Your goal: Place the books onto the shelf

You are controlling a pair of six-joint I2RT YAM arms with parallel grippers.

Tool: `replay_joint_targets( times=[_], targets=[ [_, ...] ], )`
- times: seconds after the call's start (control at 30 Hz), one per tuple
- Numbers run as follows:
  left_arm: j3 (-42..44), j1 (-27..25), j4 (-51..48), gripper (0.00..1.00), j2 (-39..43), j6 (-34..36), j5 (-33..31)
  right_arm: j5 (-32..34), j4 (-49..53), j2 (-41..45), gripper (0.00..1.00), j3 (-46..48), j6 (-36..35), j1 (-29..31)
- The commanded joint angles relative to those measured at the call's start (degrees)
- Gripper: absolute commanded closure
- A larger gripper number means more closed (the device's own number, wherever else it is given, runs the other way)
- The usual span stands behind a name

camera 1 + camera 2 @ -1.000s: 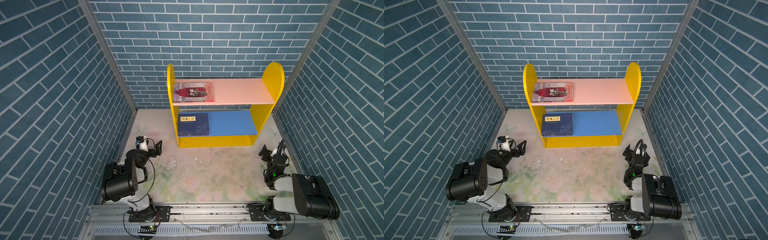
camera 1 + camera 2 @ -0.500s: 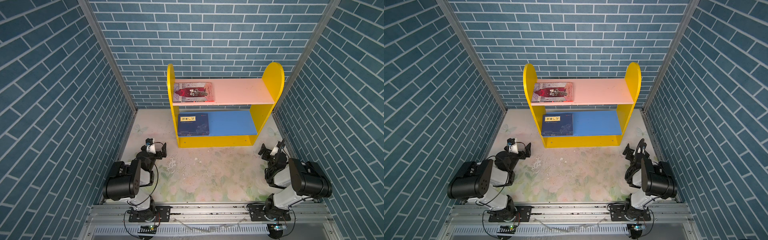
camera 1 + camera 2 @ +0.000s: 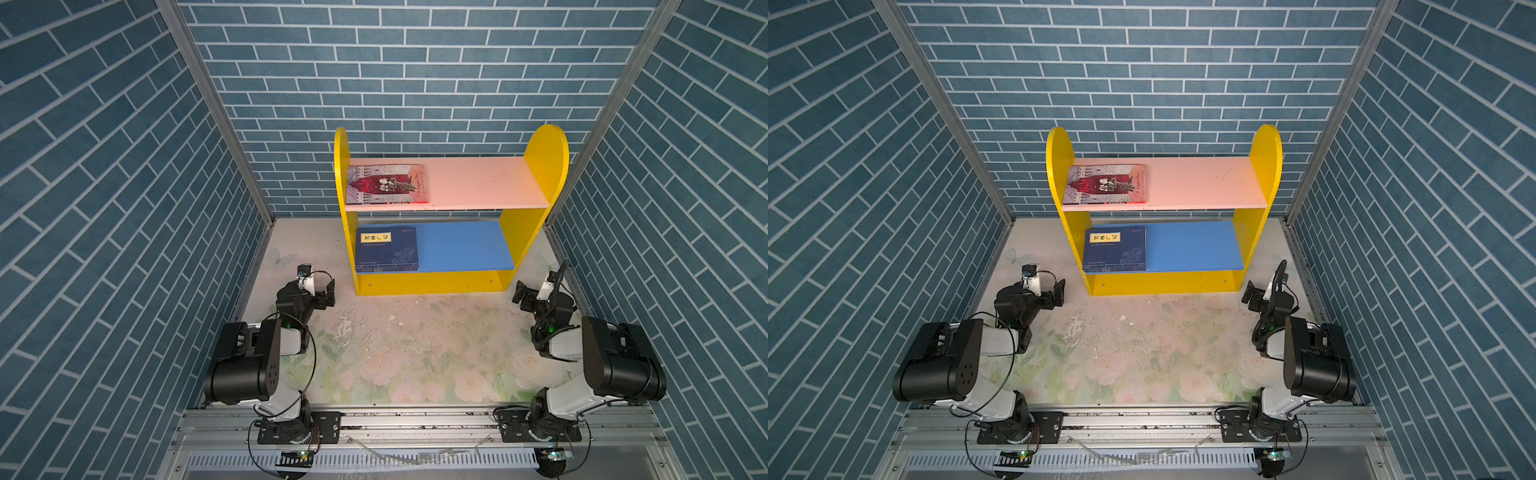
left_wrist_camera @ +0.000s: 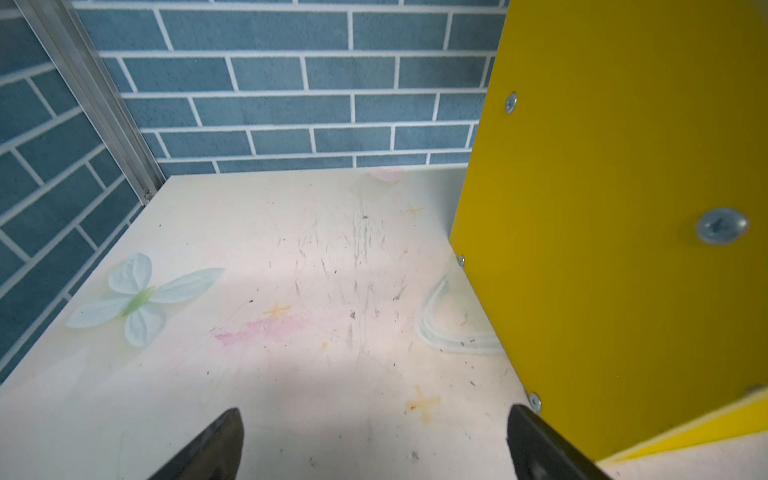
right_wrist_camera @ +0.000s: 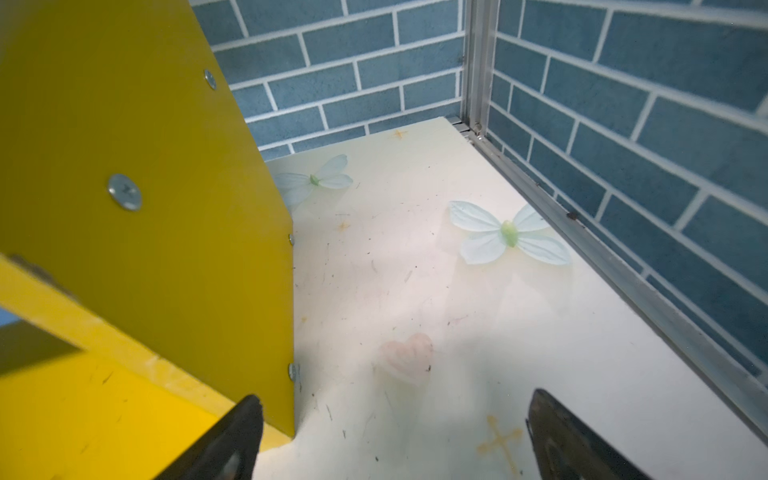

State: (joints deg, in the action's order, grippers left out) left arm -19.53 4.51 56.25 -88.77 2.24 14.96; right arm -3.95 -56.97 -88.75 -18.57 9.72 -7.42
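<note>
Because the left hand (image 4: pixel 374 419) and right hand (image 5: pixel 395 403) sit spread apart and empty close beside the shelf (image 3: pixel 544 166), any inward swing could knock its yellow sides.

Overhead pair; wrist close-ups beside shelf (image 4: pixel 615 257)

Shelf (image 3: pixel 436 282) at the table's (image 3: pixel 415 345) far edge; upper book (image 3: pixel 386 185) and lower book (image 3: pixel 386 249) lie at their boards' left ends.

The left gripper (image 3: pixel 326 293) now lies further right, closer to the near left corner of the shelf (image 3: pixel 432 283), and the right gripper (image 3: pixel 523 296) further left, closer to its near right corner.
</note>
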Motion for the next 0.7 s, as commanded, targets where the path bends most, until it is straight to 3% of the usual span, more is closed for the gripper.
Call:
replay_joint_targets(
  times=[0.0,0.47,0.67],
  targets=[
    [-0.5,-0.3,-1.6,0.00,0.7,0.7,-0.5,-2.7,3.4,0.4,0.01,-2.0,-4.3,0.7],
    [-0.5,-0.3,-1.6,0.00,0.7,0.7,-0.5,-2.6,4.0,0.3,0.01,-2.4,-4.4,0.8],
    [-0.5,-0.3,-1.6,0.00,0.7,0.7,-0.5,1.3,7.8,0.3,0.01,-4.3,-6.8,3.6]
  ],
)
